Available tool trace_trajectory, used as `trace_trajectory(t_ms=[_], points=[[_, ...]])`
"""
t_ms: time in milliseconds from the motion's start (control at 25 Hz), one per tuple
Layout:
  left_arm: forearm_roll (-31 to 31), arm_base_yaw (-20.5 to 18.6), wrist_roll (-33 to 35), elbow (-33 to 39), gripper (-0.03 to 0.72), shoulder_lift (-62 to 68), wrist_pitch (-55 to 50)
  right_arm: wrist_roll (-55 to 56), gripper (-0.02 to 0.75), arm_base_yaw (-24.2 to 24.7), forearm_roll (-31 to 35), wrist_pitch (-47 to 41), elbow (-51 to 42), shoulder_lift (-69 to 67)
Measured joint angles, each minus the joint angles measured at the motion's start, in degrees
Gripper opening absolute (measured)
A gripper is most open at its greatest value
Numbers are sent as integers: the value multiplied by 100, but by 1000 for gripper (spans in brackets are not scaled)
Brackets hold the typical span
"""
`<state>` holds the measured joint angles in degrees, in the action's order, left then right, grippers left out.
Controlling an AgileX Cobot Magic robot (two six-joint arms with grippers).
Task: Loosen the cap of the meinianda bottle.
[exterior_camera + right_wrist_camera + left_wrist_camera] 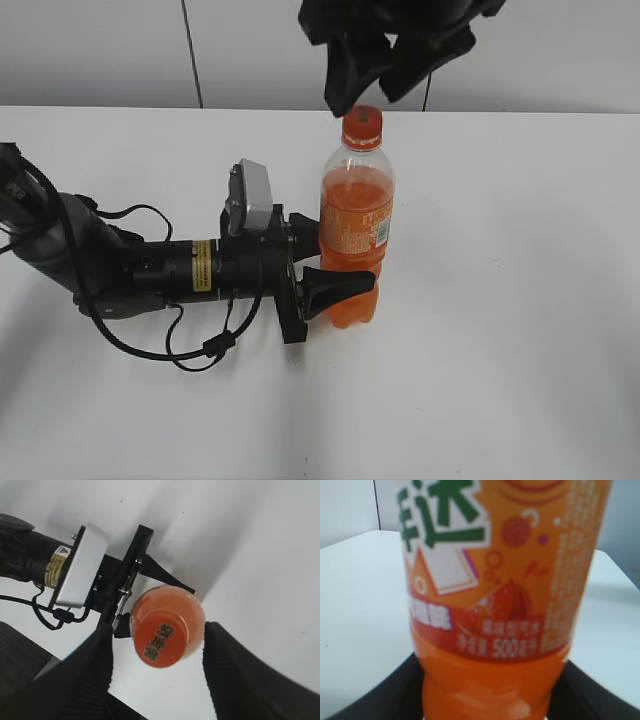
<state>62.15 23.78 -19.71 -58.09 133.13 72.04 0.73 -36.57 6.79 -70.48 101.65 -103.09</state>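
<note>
The meinianda bottle [355, 215] stands upright on the white table, full of orange drink, with an orange label round its middle. Its orange cap [362, 122] is on the neck. My left gripper [345, 262] reaches in level from the left and is shut on the bottle's lower body. In the left wrist view the black fingers [395, 690] press both sides of the bottle [495, 605]. My right gripper [368, 92] hangs open just above the cap. In the right wrist view its fingers [85, 675] stand apart on either side of the cap [162, 642], not touching it.
The left arm [150, 265] with its cables lies across the white table [520, 300] on the left. A white wall with a dark vertical seam [192, 55] runs behind the table's far edge.
</note>
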Motion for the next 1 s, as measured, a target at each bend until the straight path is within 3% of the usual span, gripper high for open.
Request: trace_trajectory(t_ms=[1000], points=[[0, 0, -5, 0, 402, 0, 0, -5, 396, 0, 6, 0, 0, -327]])
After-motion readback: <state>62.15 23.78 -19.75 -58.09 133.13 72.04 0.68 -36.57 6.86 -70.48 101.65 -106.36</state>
